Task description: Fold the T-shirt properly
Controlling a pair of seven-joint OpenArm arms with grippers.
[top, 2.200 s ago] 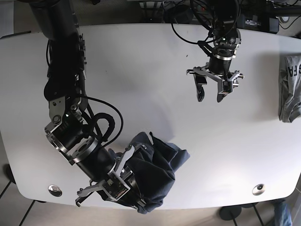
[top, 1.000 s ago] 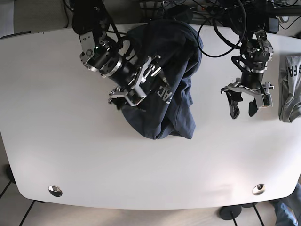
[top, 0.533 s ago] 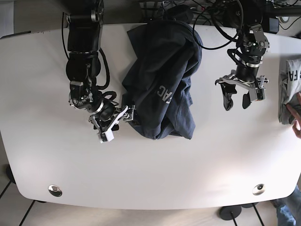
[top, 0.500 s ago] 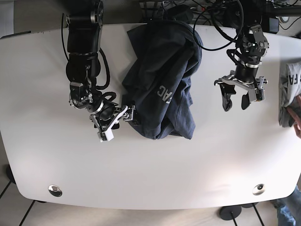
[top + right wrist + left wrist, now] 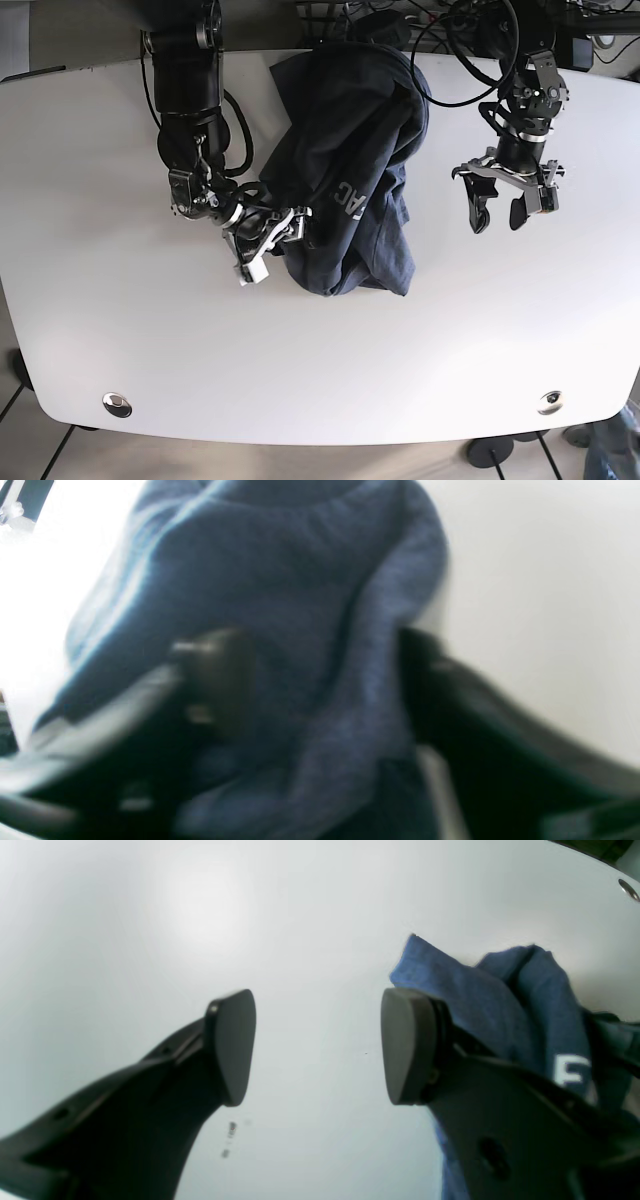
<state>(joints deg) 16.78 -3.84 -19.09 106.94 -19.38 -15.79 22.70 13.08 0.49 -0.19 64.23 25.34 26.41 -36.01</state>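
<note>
A: Where is the T-shirt (image 5: 345, 190) found?

B: It is seen crumpled in a dark blue heap on the table (image 5: 120, 330), toward the far edge, white letters showing on one fold.

A: How is the right gripper (image 5: 270, 240) set?

B: Its fingers are spread wide, and a fold at the heap's near left edge is seen between them; whether the cloth is touched cannot be told through the blur.

A: And the left gripper (image 5: 499, 210)?

B: It is held wide apart over bare table, beside the shirt, with nothing in it.
</note>
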